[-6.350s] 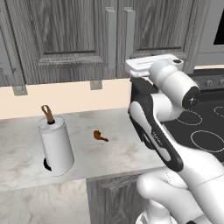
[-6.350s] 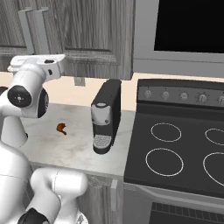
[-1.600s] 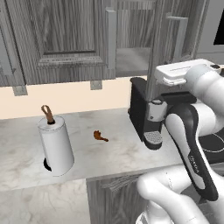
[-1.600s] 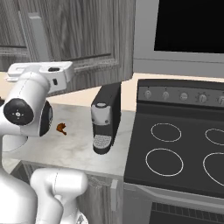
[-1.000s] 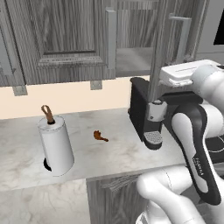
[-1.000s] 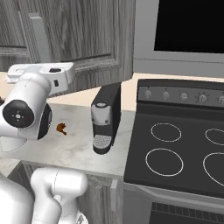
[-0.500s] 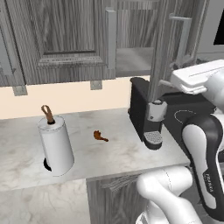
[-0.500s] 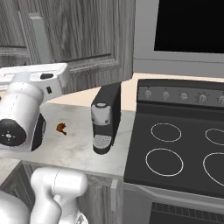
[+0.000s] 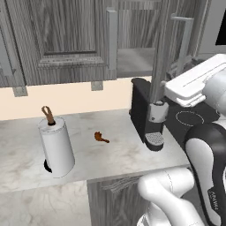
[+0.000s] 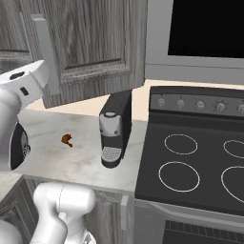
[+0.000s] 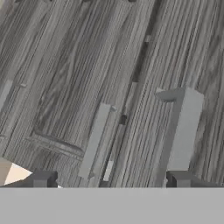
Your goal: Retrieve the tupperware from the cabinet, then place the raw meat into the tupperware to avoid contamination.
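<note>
Left base view has the cabinet with one door swung out, bare grey shelf visible inside. Raw meat lies on the counter. My gripper gapes wide, holding nothing.

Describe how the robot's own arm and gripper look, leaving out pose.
The arm is made of glossy white rounded shells with dark grey to black joint bands between segments. Small lettering marks one dark band, too small to read. The gripper ends in two small dark, blocky fingertips.
</note>
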You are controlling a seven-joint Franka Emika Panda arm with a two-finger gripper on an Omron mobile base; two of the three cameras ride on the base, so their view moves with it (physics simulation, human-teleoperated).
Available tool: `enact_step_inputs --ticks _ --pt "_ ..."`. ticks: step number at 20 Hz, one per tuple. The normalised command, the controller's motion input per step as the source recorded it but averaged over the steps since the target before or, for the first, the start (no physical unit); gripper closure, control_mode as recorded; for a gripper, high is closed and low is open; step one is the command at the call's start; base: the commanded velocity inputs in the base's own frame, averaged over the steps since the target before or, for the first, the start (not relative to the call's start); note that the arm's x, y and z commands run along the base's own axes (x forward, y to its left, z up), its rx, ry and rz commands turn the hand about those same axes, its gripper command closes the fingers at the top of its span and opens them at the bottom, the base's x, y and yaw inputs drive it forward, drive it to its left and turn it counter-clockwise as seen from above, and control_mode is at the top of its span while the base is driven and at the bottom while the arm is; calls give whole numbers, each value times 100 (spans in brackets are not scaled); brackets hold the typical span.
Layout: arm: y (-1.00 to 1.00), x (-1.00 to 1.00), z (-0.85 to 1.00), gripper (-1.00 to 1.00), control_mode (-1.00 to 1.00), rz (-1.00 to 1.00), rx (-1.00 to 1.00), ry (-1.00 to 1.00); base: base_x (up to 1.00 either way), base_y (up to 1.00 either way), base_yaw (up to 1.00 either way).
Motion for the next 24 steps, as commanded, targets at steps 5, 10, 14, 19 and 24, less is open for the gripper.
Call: enact_step_inputs --ticks 5,10,14,19,24 --pt "55 -26 -2 -100 -100 -3 -31 5 0 0 0" --pt "52 -8 -10 -100 -100 -8 -31 0 0 0 0" --pt "39 2 -17 -100 -100 -12 -31 2 0 0 0" --pt "25 11 -19 -100 -100 -13 -30 6 0 0 0" --pt "15 20 -17 -100 -100 -15 -29 8 0 0 0"
